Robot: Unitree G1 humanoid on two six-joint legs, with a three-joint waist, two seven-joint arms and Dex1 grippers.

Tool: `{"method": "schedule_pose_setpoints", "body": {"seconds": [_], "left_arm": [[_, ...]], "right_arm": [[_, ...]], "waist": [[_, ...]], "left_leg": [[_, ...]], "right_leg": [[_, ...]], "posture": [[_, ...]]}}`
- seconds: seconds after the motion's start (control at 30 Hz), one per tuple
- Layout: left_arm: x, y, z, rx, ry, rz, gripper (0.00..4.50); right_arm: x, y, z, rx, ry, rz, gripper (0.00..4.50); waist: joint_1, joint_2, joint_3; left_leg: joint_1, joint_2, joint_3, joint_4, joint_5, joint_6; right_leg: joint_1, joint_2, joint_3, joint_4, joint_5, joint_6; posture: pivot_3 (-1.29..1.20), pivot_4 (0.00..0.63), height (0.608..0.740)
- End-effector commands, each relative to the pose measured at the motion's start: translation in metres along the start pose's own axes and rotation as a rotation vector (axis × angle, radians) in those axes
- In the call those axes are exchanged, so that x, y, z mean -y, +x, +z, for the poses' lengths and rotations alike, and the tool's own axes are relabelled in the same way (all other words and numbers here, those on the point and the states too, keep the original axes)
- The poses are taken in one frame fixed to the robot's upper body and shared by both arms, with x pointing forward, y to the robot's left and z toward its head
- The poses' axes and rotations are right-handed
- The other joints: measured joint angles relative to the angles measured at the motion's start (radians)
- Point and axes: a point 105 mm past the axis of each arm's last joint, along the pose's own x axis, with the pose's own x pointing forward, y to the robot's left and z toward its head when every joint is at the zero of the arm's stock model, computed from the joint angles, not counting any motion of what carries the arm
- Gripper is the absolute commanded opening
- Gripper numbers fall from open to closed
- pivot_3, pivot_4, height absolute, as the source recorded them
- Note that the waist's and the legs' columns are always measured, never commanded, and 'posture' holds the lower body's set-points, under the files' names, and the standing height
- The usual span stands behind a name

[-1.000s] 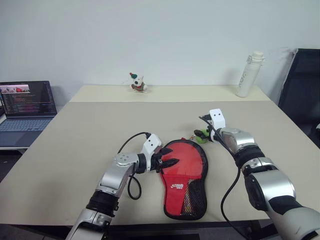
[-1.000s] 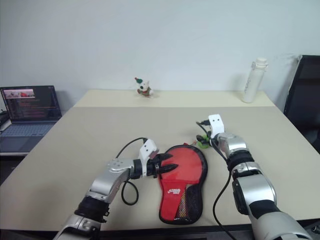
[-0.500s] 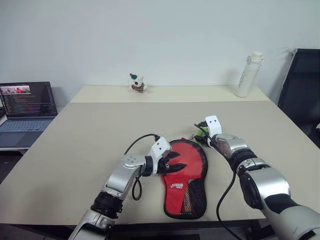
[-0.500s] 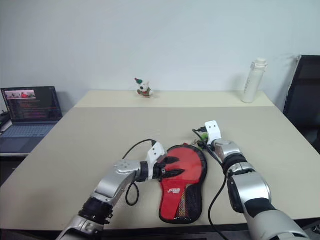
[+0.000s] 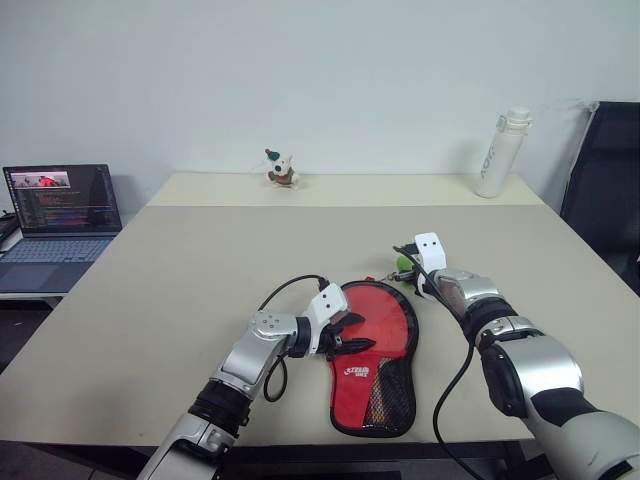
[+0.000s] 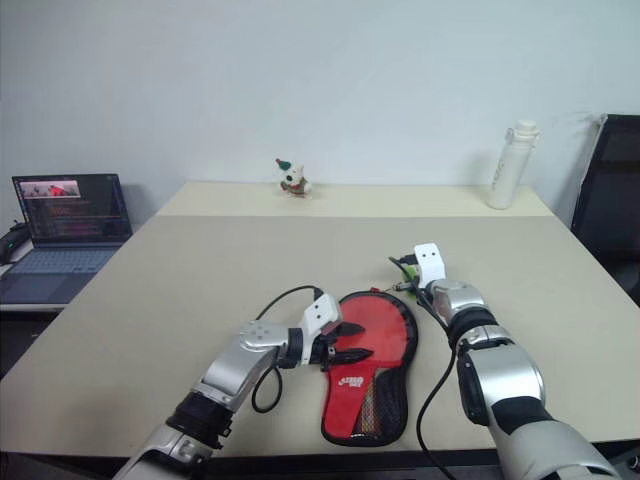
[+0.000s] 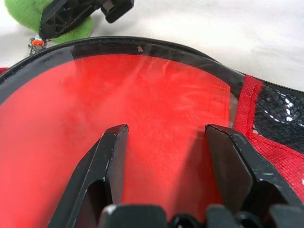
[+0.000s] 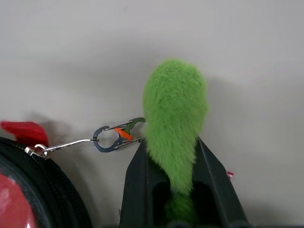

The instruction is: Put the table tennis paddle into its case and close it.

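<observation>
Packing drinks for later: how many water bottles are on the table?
1: the white water bottle stands upright at the table's far right corner. None other shows.

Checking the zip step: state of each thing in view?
case: flat on the table, red side up
green fuzzy charm: clipped to the case's zip pull, pinched
right gripper: shut on the charm
left gripper: open over the case
laptop: lid open, screen lit
bottle: upright, capped

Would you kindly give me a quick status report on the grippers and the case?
Right gripper shut on green fuzzy charm. Left gripper open over the case, flat on table. Nothing in the way.
</observation>
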Motion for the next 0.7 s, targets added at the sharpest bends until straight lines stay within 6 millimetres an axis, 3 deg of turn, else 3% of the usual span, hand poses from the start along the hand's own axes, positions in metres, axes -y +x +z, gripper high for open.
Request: {"method": "schedule_pose_setpoints", "body": {"seconds": [0.03, 0.23, 0.5, 0.7], "left_arm": [[0.000, -0.001, -0.014, -0.042, -0.026, 0.000, 2.82], [0.000, 0.009, -0.014, -0.055, -0.029, -0.015, 2.82], [-0.003, 0.027, -0.015, -0.104, 0.005, -0.045, 2.82], [0.000, 0.036, -0.017, -0.121, 0.008, -0.071, 2.82]], "right_arm": [[0.033, -0.015, 0.005, 0.001, -0.018, -0.061, 0.03], [0.054, -0.032, -0.005, -0.045, -0.017, -0.067, 0.03], [0.049, -0.064, -0.028, -0.097, -0.020, -0.024, 0.03], [0.054, -0.089, -0.032, -0.116, -0.034, -0.039, 0.03]], "waist": [[0.002, 0.000, 0.000], [0.010, 0.002, -0.001], [0.033, 0.003, -0.002], [0.033, 0.004, -0.003]], "left_leg": [[0.000, 0.000, 0.000, 0.000, 0.000, 0.000], [0.000, -0.001, 0.000, 0.000, 0.000, 0.001], [0.000, -0.002, -0.001, 0.001, 0.001, 0.001], [0.000, -0.002, -0.001, 0.000, 0.000, 0.001]], "right_leg": [[0.000, 0.000, 0.000, 0.000, 0.000, 0.000], [0.001, -0.001, 0.000, 0.000, 0.000, 0.000], [0.002, -0.001, -0.001, -0.001, 0.000, 0.001], [0.002, -0.001, -0.001, -0.001, 0.000, 0.001]], "posture": [[0.00, 0.150, 0.740], [0.00, 0.150, 0.740], [0.00, 0.150, 0.740], [0.00, 0.150, 0.740]]}}
